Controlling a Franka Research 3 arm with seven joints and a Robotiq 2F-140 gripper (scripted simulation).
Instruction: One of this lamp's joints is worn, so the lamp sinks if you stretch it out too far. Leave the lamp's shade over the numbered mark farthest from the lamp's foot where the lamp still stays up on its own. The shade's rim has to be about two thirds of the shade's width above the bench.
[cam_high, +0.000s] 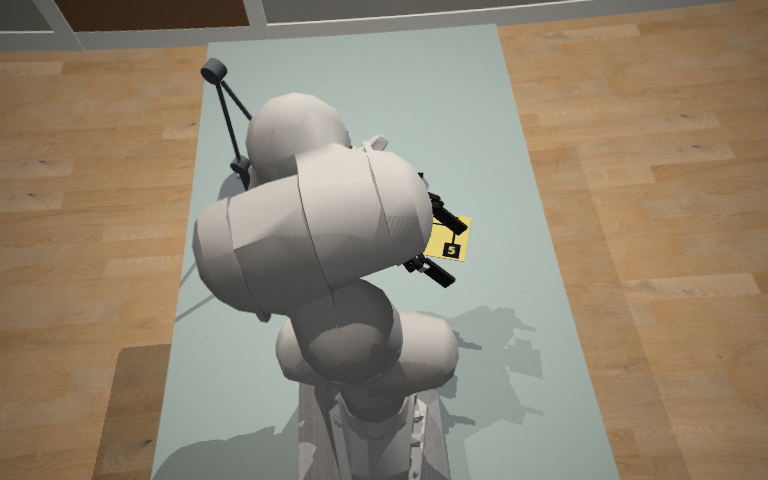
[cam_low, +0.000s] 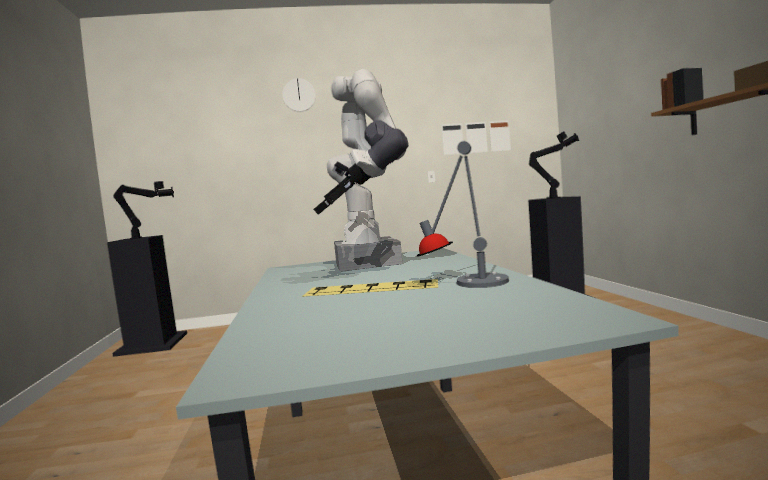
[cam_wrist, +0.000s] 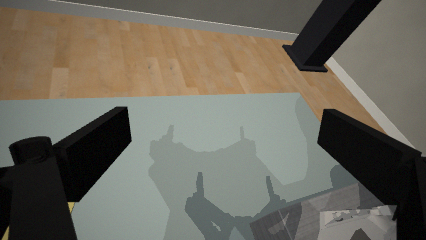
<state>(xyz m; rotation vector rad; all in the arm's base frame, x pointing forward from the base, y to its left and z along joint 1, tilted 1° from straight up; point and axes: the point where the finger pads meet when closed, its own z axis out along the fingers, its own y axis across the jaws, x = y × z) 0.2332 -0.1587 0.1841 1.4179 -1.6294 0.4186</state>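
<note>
The lamp's dark foot (cam_low: 482, 281) (cam_high: 228, 189) stands on the bench. Its two thin arms rise to a high elbow joint (cam_low: 464, 147) (cam_high: 214, 70) and fold back down sharply. The red shade (cam_low: 433, 243) hangs tilted above the bench, left of the foot in the exterior view; the robot hides it in the top view. A yellow strip (cam_low: 357, 286) (cam_high: 438, 241) (cam_wrist: 71, 206) bears several marks; only mark 5 (cam_high: 451, 250) is readable, at the end away from the foot. My gripper (cam_high: 456, 256) (cam_low: 320, 210) (cam_wrist: 225, 125) is open and empty, above the bench near mark 5, away from the lamp.
The robot's base block (cam_low: 362, 255) (cam_wrist: 290, 220) stands on the bench (cam_low: 396, 333). The robot's arm covers much of the bench's middle in the top view. Two black pedestals (cam_low: 138, 294) (cam_low: 556, 243) with small camera arms stand on the floor beyond the bench.
</note>
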